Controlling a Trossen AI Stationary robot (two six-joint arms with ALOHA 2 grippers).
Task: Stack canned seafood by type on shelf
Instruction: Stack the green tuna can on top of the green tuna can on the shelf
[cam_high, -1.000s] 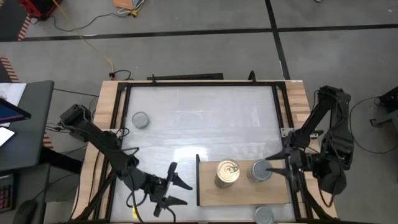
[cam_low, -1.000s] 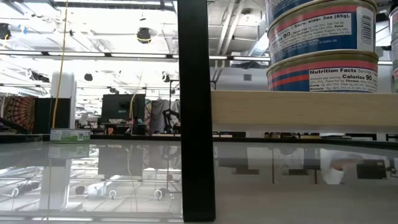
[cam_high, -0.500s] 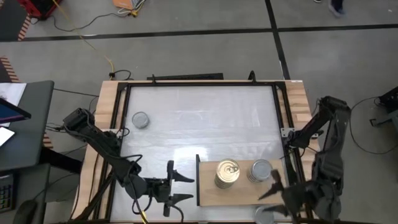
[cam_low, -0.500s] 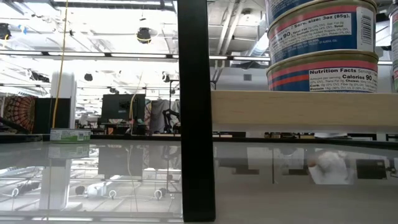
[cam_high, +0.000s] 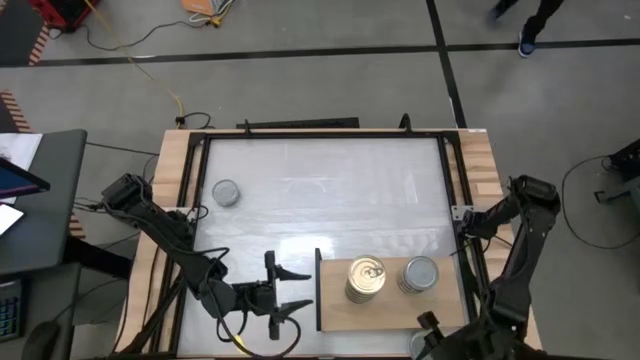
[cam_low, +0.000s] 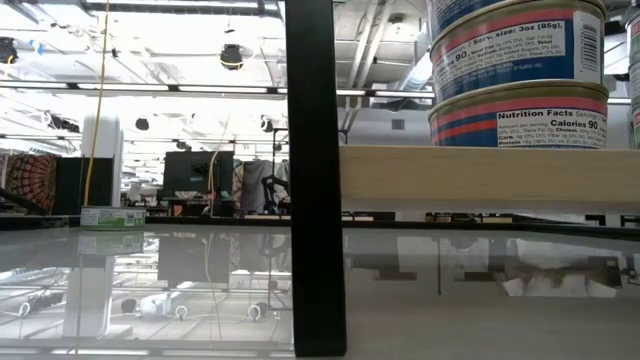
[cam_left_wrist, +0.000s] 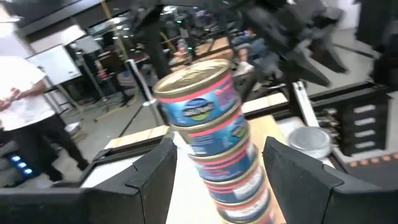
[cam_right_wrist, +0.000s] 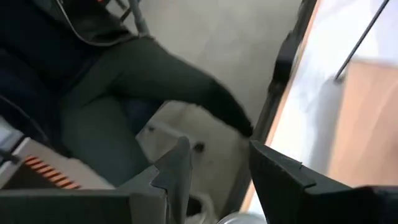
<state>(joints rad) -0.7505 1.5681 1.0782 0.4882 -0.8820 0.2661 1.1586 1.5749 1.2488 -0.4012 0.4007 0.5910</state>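
Left gripper (cam_high: 290, 297) is held open and empty near the tabletop's near edge, just beside the shelf (cam_high: 335, 310), while the remaining loose tin (cam_high: 227, 193) is seen well apart toward the far left corner, nearer this arm.

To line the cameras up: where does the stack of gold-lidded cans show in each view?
High view: gold stack on the shelf, left of the grey stack.
Low view: upper right, on the shelf's edge.
Left wrist view: centre, between that arm's fingers.
Right wrist view: not in it; only a shelf corner.
Shared landmark: the shelf.
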